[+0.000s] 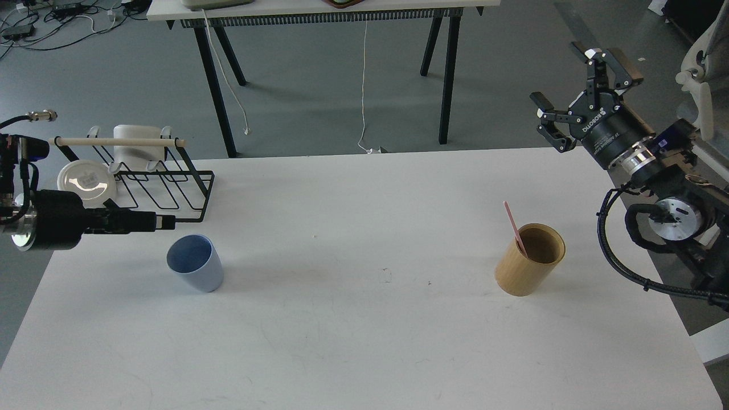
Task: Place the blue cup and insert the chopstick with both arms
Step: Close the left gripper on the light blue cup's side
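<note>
In the wooden holder: chopstick tilts up-left | right jaws apart | left jaws: cannot tell

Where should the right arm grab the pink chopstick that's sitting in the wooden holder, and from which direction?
Grip the chopstick on its bare upper end, above the wooden holder rim, coming down from above. Only that part sticks out; it leans up and to the left, so tilt the right gripper to match, fingers either side of the stick.
</note>
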### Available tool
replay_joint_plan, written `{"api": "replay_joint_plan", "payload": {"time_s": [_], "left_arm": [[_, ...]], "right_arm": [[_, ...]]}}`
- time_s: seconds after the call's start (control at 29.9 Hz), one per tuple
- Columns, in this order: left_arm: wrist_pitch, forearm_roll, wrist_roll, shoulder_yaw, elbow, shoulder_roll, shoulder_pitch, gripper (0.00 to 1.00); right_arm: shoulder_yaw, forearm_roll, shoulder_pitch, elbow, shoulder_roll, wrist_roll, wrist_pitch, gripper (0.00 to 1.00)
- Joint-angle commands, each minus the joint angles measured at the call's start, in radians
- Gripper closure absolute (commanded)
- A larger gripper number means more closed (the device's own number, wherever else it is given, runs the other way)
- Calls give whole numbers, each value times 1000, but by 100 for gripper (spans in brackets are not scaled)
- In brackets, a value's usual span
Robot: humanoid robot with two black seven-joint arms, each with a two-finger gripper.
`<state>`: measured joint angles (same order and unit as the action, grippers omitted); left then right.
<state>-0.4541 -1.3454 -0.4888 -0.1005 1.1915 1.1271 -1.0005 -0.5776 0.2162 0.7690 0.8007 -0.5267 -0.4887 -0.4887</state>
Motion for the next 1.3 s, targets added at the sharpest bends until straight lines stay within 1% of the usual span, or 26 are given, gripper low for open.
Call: {"api": "replay_joint_plan", "payload": {"time_s": [0.0, 0.13, 0.33, 0.47, 0.63, 0.7, 0.8, 0.97, 1.2, 1.27], "left_arm": [[15, -35, 0, -5, -87, -45, 33, 0], [22, -46, 0, -5, -145, -118, 33, 0], [26, -46, 0, -5, -213, -182, 52, 1], [29, -47, 0, -5, -227, -196, 63, 2], [78, -46, 0, -5, -230, -210, 94, 3], [81, -46, 0, -5, -245, -220, 99, 3], [89, -46, 0, -4, -269, -240, 114, 6], [115, -46, 0, -2, -273, -247, 128, 11], [115, -44, 0, -1, -273, -247, 137, 21], [117, -44, 0, -1, -271, -248, 141, 26]], "right_arm": [[-1, 0, -2, 0, -4, 0, 0, 2], [-1, 0, -5, 0, -6, 0, 0, 2], [-1, 0, -14, 3, -18, 0, 0, 2], [-2, 0, -16, 3, -26, 0, 0, 2], [-2, -1, -17, 3, -30, 0, 0, 2], [-2, -1, -16, 5, -30, 0, 0, 2], [-2, -1, -16, 5, -30, 0, 0, 2], [-2, -1, -19, 5, -32, 0, 0, 2], [-2, -1, -22, 6, -41, 0, 0, 2], [-2, -1, -23, 6, -44, 0, 0, 2]]}}
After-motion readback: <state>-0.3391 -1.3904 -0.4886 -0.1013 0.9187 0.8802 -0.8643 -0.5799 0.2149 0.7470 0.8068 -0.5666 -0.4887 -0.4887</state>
